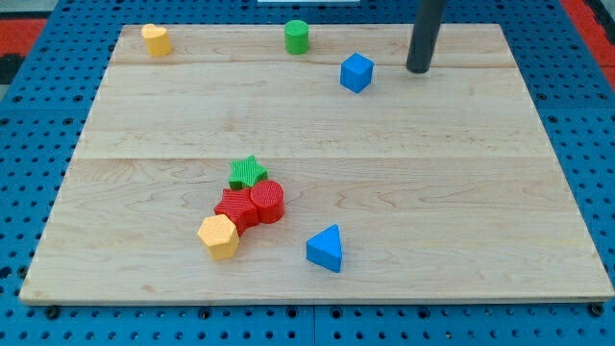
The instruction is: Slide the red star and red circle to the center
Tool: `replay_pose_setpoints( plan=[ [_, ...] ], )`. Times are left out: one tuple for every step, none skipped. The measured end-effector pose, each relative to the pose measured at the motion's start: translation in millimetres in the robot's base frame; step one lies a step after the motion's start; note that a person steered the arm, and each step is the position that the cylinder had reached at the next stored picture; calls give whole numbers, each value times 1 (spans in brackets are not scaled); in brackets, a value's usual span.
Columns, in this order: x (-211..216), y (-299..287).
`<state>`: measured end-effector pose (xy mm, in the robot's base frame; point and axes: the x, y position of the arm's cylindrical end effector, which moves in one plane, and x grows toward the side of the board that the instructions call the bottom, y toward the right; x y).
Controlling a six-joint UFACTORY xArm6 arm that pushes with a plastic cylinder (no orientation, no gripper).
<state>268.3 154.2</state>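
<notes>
The red star (233,208) and the red circle (268,201) lie touching each other, below and left of the board's middle. A green star (247,172) rests against their top side and a yellow hexagon (218,236) against the red star's lower left. My tip (417,69) stands near the view's top right, far from the red blocks. It is just right of a blue cube (356,73) and does not touch it.
A blue triangle (326,249) lies right of and below the red circle. A green cylinder (296,37) and a yellow block (156,39) sit near the top edge. The wooden board (461,192) rests on a blue pegboard.
</notes>
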Motion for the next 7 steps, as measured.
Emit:
replay_pose_setpoints(
  plan=[
    [31, -102],
    [104, -185],
    [106, -231],
    [144, -278],
    [217, -275],
    [261, -271],
    [256, -259]
  ],
)
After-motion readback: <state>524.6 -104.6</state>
